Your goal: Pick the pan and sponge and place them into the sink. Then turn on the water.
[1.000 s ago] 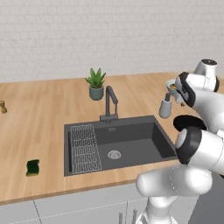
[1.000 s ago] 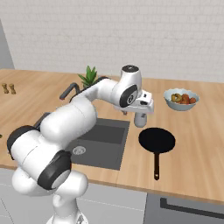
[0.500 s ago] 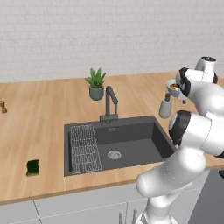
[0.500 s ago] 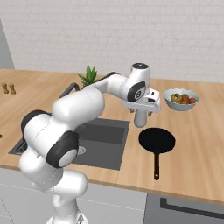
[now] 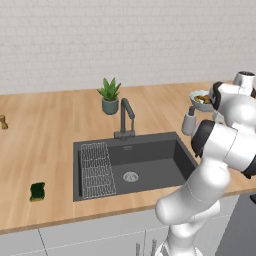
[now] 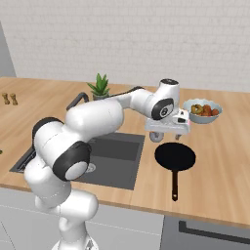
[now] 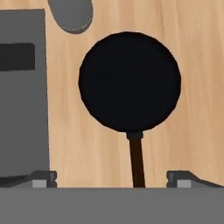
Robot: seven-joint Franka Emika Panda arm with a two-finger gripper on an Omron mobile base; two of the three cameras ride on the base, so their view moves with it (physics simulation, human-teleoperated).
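The pan (image 6: 175,157) lies flat on the wooden counter (image 6: 219,161) just right of the sink (image 5: 150,160), handle toward the front edge. The gripper (image 6: 168,131) hovers above it, fingers spread wide, holding nothing. A fruit bowl (image 6: 202,110) sits behind; the sponge (image 5: 37,191) lies left of the sink.

counter (image 5: 55,130): wood | on it: pan (image 6: 175,157), sponge (image 5: 37,191), plant pot (image 5: 110,104), fruit bowl (image 6: 202,111)
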